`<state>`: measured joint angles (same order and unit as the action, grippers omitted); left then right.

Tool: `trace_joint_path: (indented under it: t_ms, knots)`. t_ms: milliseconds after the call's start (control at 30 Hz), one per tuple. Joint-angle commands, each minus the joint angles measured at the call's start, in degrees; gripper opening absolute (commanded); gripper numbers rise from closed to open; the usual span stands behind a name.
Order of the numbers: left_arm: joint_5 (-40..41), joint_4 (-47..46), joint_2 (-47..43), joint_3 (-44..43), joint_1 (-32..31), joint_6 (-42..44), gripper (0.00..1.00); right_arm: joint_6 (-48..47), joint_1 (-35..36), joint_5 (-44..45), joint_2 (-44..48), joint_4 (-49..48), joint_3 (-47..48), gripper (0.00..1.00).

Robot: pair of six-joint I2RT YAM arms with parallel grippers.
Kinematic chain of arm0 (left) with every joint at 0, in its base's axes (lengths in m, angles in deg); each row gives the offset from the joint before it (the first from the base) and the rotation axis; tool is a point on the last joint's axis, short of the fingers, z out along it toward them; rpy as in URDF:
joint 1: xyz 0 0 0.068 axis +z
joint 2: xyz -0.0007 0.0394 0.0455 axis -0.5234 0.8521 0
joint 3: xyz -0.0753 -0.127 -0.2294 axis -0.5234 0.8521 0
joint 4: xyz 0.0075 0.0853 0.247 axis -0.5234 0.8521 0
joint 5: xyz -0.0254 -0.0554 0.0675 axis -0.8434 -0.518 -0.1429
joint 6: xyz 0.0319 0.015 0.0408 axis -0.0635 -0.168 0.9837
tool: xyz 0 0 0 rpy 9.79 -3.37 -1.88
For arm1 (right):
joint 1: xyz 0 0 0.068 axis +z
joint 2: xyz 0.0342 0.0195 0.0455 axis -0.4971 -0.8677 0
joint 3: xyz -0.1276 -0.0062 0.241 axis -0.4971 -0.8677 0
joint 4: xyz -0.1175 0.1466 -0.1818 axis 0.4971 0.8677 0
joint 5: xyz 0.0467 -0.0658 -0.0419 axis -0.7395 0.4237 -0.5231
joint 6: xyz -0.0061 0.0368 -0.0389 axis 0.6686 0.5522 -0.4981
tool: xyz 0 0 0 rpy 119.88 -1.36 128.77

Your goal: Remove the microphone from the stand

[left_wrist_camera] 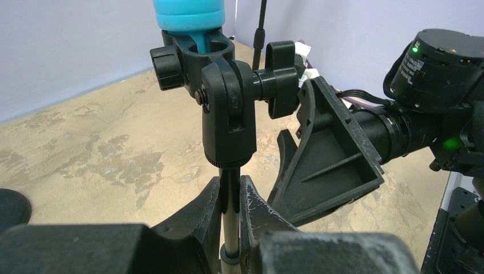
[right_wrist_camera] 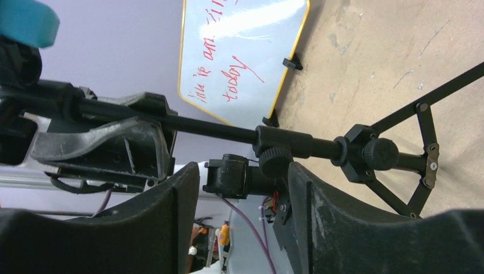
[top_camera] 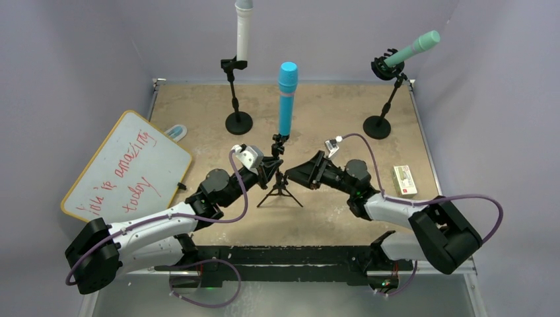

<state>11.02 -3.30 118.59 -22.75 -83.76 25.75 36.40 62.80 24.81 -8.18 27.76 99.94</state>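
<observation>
From the top external view, the blue microphone point(top_camera: 287, 99) stood upright in the clip of a small tripod stand point(top_camera: 280, 189) near the middle of the table point(top_camera: 330, 115). The left gripper point(top_camera: 272, 170) reached the stand's pole from the left, below the clip. The right gripper point(top_camera: 294, 176) came in from the right at about the same height. A white microphone point(top_camera: 244, 30) and a green microphone point(top_camera: 415, 47) sat on round-based stands at the back. A whiteboard point(top_camera: 125, 165) with red writing lay at the left, and a small box point(top_camera: 404, 179) lay at the right.

In the left wrist view, the left fingers point(left_wrist_camera: 202, 214) were closed on the thin pole point(left_wrist_camera: 230, 188), one on each side and touching it. Above them the holder clip point(left_wrist_camera: 197, 48) gripped the microphone's blue base. The tilt knob point(left_wrist_camera: 282, 77) stuck out to the right. One black finger of the right gripper was just beside that knob, but I could not tell whether it touched.

In the right wrist view, the right fingers point(right_wrist_camera: 171, 217) stood apart, holding nothing. The pole ran across just beyond them, and its collar knob point(right_wrist_camera: 277, 161) showed in the gap. The tripod legs point(right_wrist_camera: 425, 108) spread on the table at the right. At the left, the other gripper clamped the pole under the microphone's blue end.
</observation>
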Motion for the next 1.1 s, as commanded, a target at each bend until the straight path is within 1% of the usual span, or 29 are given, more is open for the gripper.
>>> trace_joint_path:
  t_ms: [0,67,300,433,533,633,767,867,1067]
  knots:
    - [-0.40,-1.55,-0.02,-1.92,-0.18,-0.21,0.00,-4.03,-0.12,2.71,0.69,9.08,4.45,0.58]
    - [-0.40,-1.55,0.03,-1.97,-0.18,-0.46,0.00,-4.49,-0.12,2.80,0.11,10.74,5.14,0.56]
    - [-0.40,-1.37,-0.14,-2.05,-0.20,-0.67,0.00,-6.36,-0.12,3.16,-0.68,14.79,6.52,0.54]
    - [-0.49,-1.13,-0.06,-2.31,-0.18,-0.76,0.00,-6.73,-0.12,1.57,-1.48,12.91,6.97,0.44]
    - [-0.57,-1.17,0.05,-2.40,-0.19,-0.89,0.00,-7.08,-0.12,-0.36,-2.43,10.88,7.60,0.39]
    - [-0.58,-1.18,0.21,-2.44,-0.18,-1.06,0.00,-8.76,-0.08,-1.04,-2.67,11.98,8.65,0.28]
    - [-0.45,-1.03,-0.06,-2.39,-0.18,-1.02,0.00,-12.05,-0.12,-1.49,-1.75,14.03,9.42,0.20]
    - [-0.33,-1.02,-0.02,-2.39,-0.18,-0.93,0.00,-16.15,-0.11,-1.15,-0.87,15.90,10.10,0.08]
    - [-0.58,-1.37,0.47,-2.65,-0.18,-1.02,0.00,-31.97,-0.03,1.59,1.83,20.88,11.11,0.06]
